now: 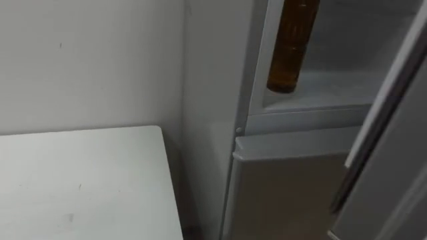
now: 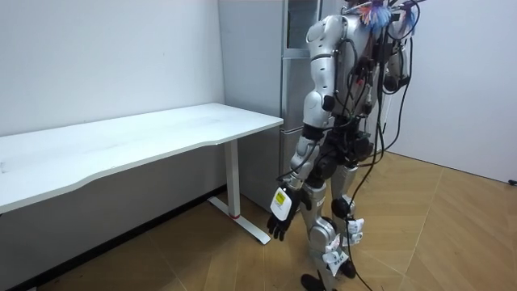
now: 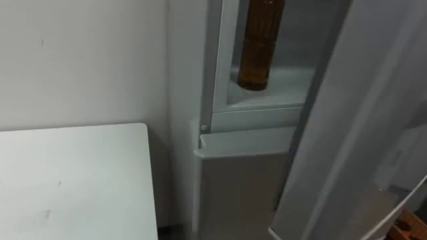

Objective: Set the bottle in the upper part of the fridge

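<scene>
**Operator:** Left hand [image 2: 279,222] status?

**Technician:** Room view: the left hand hangs low at the robot's side, fingers relaxed, holding nothing. The robot stands upright facing the fridge [image 2: 294,97], with the white table [image 2: 161,133] on its left.

**Operator:** Location of the bottle?

**Technician:** Left eye view: the amber bottle [image 1: 291,47] stands upright on the floor of the upper compartment [image 1: 337,90], at its left side and near the front lip. Nothing touches it. The upper door [image 1: 400,160] is swung open at the right. The lower door [image 1: 293,193] is shut.

**Operator:** Right eye view?

**Technician:** Same arrangement. The bottle base sits close to the compartment's left wall. The open door's edge crosses in front of the compartment's right part.

**Operator:** Which step is in hand?

**Technician:** In my judgement, placement is done and 1 step is left: close the upper door. Recommended procedure:

1. Confirm the bottle base is fully on the compartment floor, behind the lip.
2. Apply a flat hand to the door's outer face, far from the hinge.
3. Swing slowly. A slam may topple a tall, narrow bottle.
4. Press until the door sits flush with the frame, in line with the lower door.

**Operator:** Any caution?

**Technician:** 1. The door's inner face is not readable here, so I cannot tell whether it carries racks that could strike the bottle. If the door meets resistance, stop and push the bottle deeper first.
</scene>
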